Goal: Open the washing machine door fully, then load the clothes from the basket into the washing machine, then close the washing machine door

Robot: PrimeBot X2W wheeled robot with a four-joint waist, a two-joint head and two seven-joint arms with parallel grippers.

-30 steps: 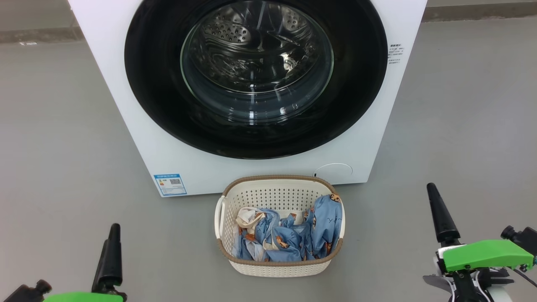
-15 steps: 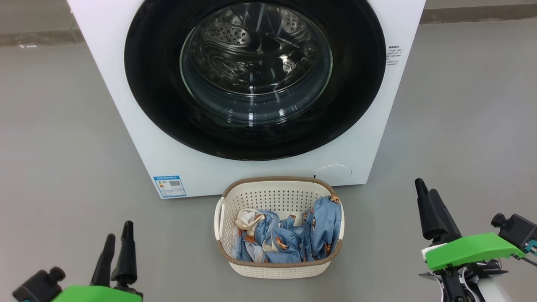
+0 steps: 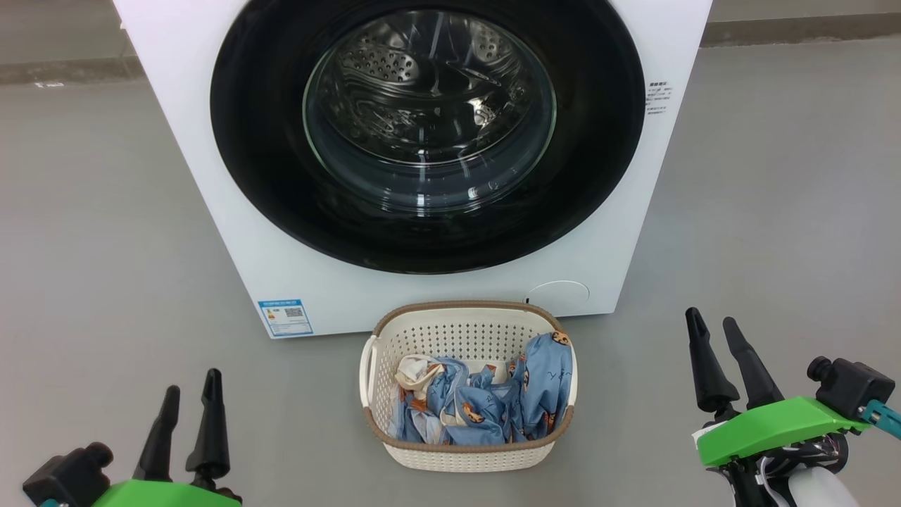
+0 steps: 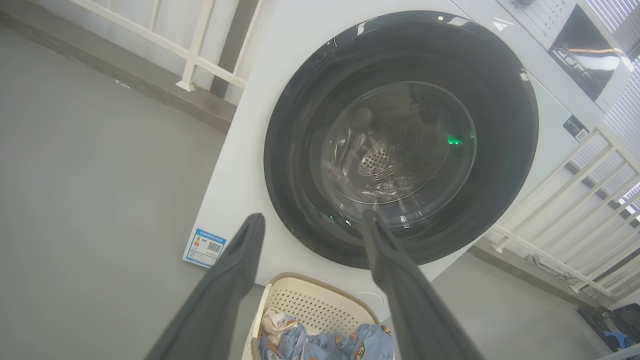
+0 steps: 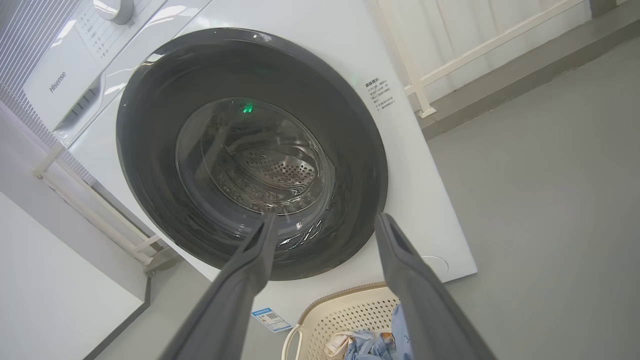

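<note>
Two grippers: left gripper (image 3: 191,384) and right gripper (image 3: 711,318), both spread, empty.
Washing machine door (image 3: 428,127): shut, ahead and above both; right gripper looks slightly nearer.

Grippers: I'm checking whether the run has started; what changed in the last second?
Both the left gripper and the right gripper turned while open, holding nothing. The washing machine door stayed shut and the clothes stayed in the basket, untouched.

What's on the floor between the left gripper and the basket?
In the head view, the stretch from the left gripper to the basket is bare grey floor; nothing lies on it.
</note>
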